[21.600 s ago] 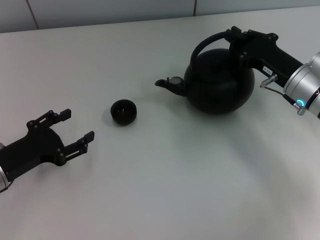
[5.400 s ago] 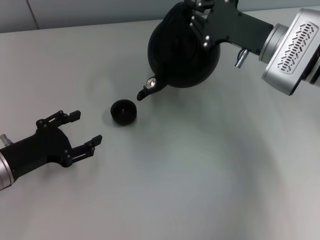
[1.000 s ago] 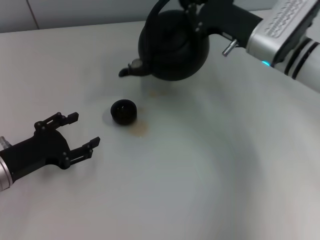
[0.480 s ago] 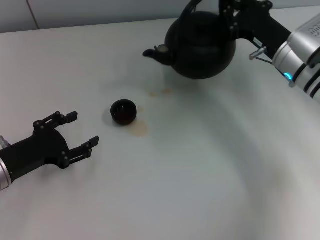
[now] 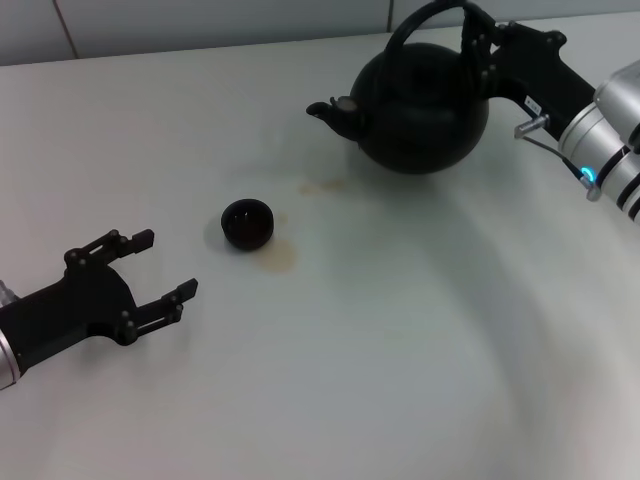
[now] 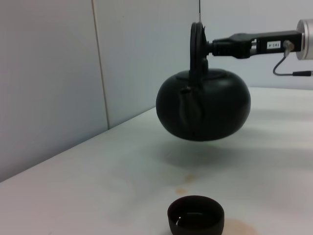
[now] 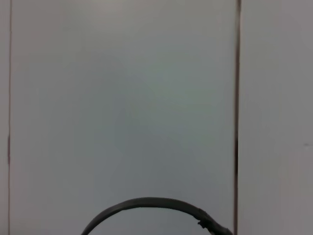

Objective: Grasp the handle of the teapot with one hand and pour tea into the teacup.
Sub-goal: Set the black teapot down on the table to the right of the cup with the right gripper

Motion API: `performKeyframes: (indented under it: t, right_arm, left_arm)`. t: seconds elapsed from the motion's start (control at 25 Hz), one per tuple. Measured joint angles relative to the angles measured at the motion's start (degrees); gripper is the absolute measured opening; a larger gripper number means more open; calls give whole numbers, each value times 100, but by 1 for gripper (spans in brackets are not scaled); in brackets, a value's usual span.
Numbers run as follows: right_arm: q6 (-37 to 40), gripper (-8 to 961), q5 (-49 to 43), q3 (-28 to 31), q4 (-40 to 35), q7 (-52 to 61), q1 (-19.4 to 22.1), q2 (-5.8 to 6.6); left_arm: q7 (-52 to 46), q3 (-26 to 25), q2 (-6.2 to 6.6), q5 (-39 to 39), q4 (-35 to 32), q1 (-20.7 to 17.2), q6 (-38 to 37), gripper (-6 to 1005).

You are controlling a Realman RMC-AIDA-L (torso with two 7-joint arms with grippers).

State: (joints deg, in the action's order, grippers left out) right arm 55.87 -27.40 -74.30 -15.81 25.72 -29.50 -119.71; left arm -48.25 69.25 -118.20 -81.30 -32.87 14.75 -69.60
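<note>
The right gripper (image 5: 478,45) pinches the handle (image 5: 425,17), holding the teapot (image 5: 420,110) level above the table's far right — the teacup (image 5: 247,222) sits nearer, leftward, beyond the spout. Left gripper (image 5: 150,272) idles spread, near left.

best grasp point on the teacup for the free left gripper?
Grip the teacup across its rim, coming from above. It sits upright, mouth up, with no handle and low rounded walls that a side pinch could slip on. The left gripper is open beside it; the right gripper holds the teapot.
</note>
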Motion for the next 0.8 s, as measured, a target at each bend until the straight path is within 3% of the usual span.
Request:
performKeyframes:
  t: [0.8]
  right_arm:
    - [-43,76,0,-3,476,-80,-60,-9]
  left_arm:
    - [-61,9,-11,-26,-114,8,-19,802]
